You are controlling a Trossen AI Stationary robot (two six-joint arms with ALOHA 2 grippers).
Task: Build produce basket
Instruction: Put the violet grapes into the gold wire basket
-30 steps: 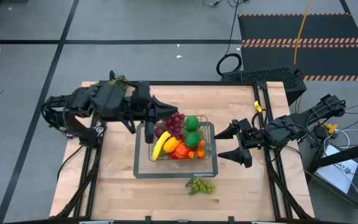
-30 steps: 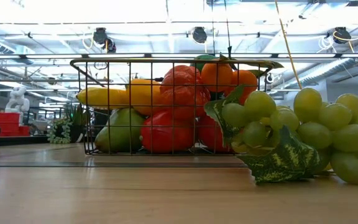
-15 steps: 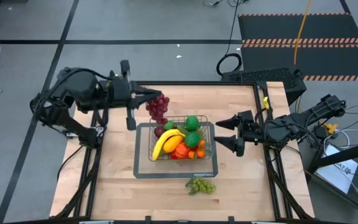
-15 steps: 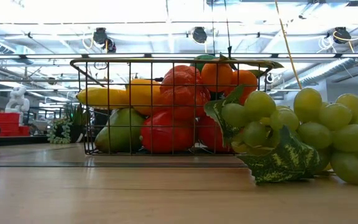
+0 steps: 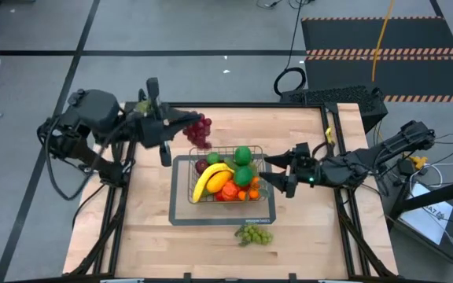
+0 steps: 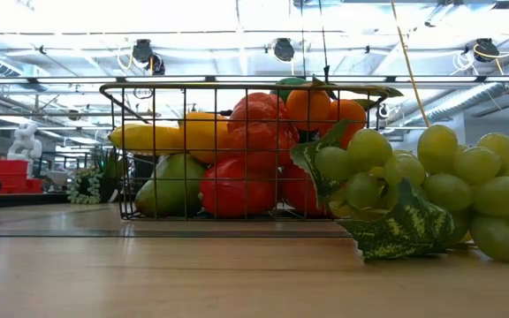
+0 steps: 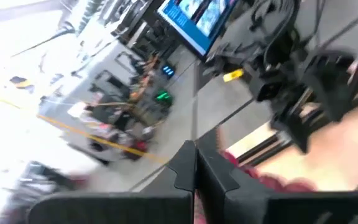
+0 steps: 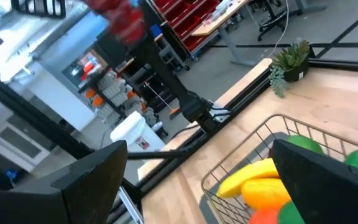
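Note:
The wire basket (image 5: 267,159) stands mid-table on its dark base, filled with produce: a banana (image 5: 208,178), green balls, oranges, red pieces. My left gripper (image 5: 181,122) is shut on a bunch of red grapes (image 5: 200,132) above the table, just beyond the basket's far left corner. My right gripper (image 5: 275,176) is open and empty at the basket's right wall; its wrist view (image 8: 197,186) looks over the banana (image 8: 253,177). A bunch of green grapes (image 5: 253,234) lies on the table near the basket's front; it also shows in the low view (image 6: 431,190). My left gripper holds the red grapes at the bunch's end nearest the arm (image 5: 189,124), between its shut fingertips. The fingers reach roughly level from the table's left. The bunch hangs beyond and below the tips, clear of table and basket. The exact spot is hidden by the fingers.
A small potted plant (image 5: 149,102) stands at the table's far left corner, close behind my left arm. Bare wood lies left and right of the basket. The table's metal frame (image 5: 333,134) runs along the right edge.
My left gripper has drawn back from over the basket toward the table's far left and risen, carrying the red grapes, which are now lifted clear of the basket. My right gripper has moved toward the table's left, up to the basket's right wall.

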